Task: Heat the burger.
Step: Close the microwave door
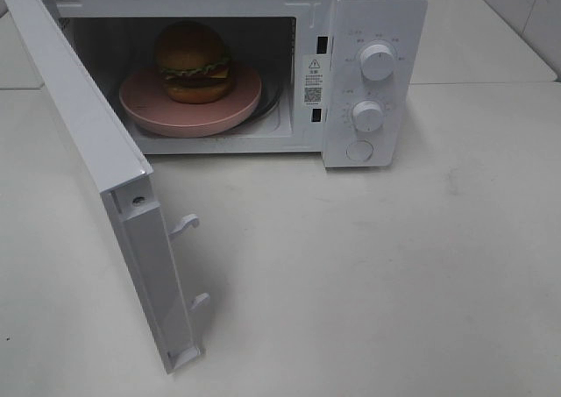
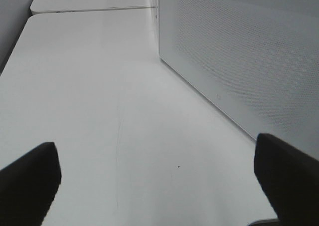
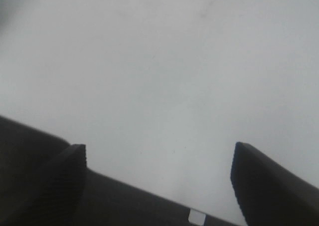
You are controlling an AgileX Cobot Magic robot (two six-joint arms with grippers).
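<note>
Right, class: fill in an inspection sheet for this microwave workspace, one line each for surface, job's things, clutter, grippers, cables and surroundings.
surface: white table, faintly scuffed.
job's things: burger on pink plate inside microwave; door swung wide open.
clutter: nothing seen.
grippers: left gripper open near the door; right gripper open over the table; both empty.
cables: nothing seen.
surroundings: second white tabletop behind.

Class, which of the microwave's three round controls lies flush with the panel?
The bottom button, nearest the table; the upper knob and middle knob above it both stick out.
</note>
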